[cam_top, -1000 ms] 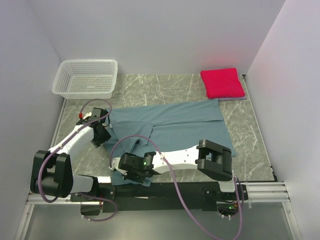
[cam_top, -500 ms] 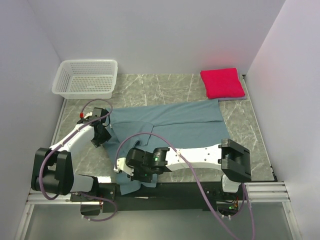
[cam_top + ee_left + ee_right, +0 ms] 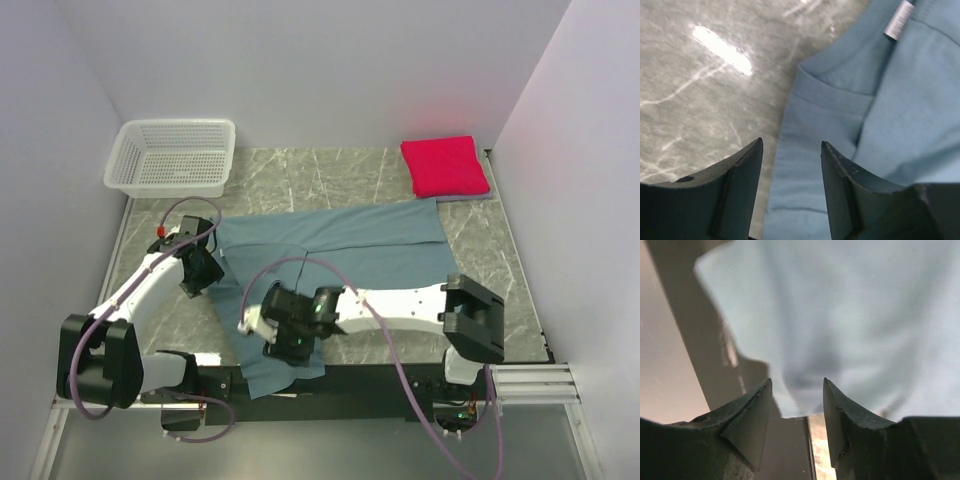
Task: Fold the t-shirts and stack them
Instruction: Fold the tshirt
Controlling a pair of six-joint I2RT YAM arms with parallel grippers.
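Because both grippers stand with jaws parted and nothing between them, the teal t-shirt [image 3: 350,245] lies loose on the tabletop [image 3: 330,175], and any slip from here would go unchecked. It spreads across the middle, and one flap hangs over the near edge beneath the right gripper [image 3: 797,390]. I judge that flap to be the main risk: its weight, or a brush from the arm above it, could drag more cloth off the edge. The right arm's cable [image 3: 290,262] also loops over the cloth and could snag or rumple it. The left gripper [image 3: 791,150] hovers at the shirt's left end, over the collar [image 3: 840,75] and its label [image 3: 898,20]. A pinch there might catch only one layer and skew the fold.

The shirt's long axis runs left to right across the tabletop, tilted slightly, with the neck toward the left edge. The folded crimson t-shirt [image 3: 445,165] sits in the far right corner, well apart.
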